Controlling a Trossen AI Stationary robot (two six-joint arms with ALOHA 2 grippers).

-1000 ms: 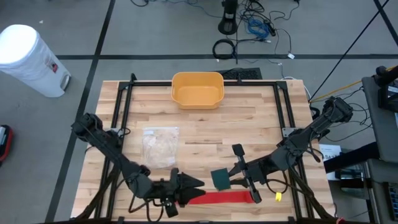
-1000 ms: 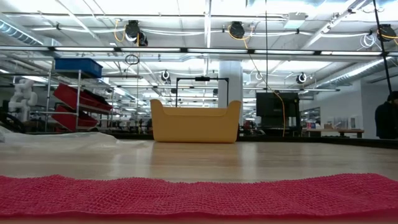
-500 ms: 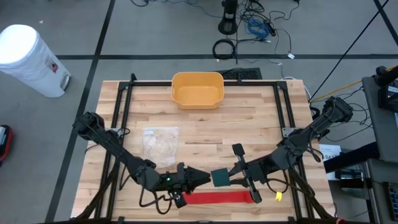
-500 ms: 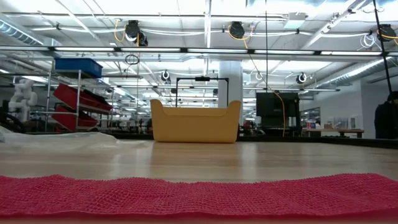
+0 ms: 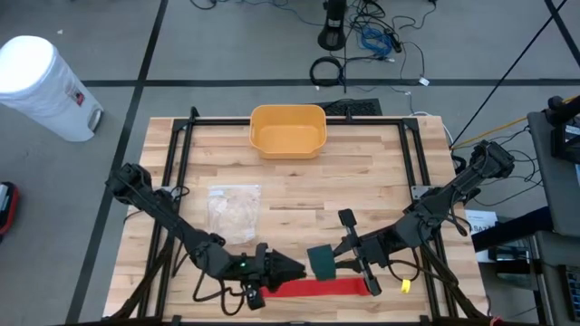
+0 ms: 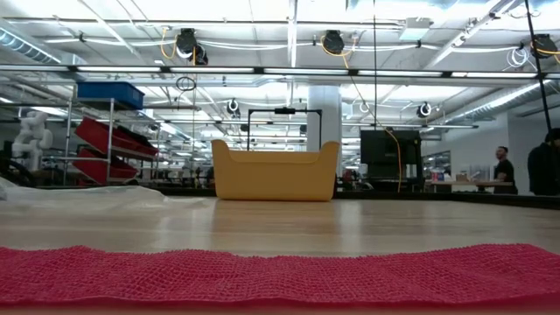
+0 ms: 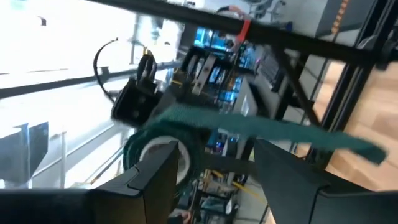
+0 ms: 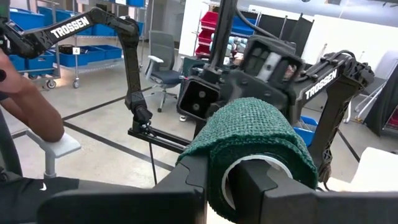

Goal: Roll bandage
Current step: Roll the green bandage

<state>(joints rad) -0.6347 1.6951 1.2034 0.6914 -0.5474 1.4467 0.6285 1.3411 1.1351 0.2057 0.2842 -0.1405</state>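
A green bandage roll (image 5: 320, 261) is held in my right gripper (image 5: 332, 262), high above the table's near middle. It also shows in the right wrist view (image 8: 255, 143). In the left wrist view the roll (image 7: 158, 149) has a loose tail (image 7: 292, 132) running out sideways. A red bandage strip (image 5: 322, 288) lies flat along the table's near edge, and fills the foreground of the low view (image 6: 280, 273). My left gripper (image 5: 292, 269) is open just left of the roll, pointing at it, over the strip's left end. It touches nothing that I can see. My right gripper holds the green roll at one open end, by its white core ring (image 8: 244, 167). One finger (image 8: 186, 180) lies outside the wound bandage and the other seems to reach into the core. The fingers come level from the table's right. The roll is clear of the table.
A yellow bin (image 5: 288, 129) stands at the far middle and shows in the low view (image 6: 275, 171). A clear plastic bag (image 5: 234, 213) lies left of centre. A small yellow tag hangs on the right arm's cable. A person stands far off (image 6: 503, 171).
My left gripper has moved toward the table's right, closer to the green roll, first rising a little toward the far side and then settling back. The roll and the red strip have stayed put.
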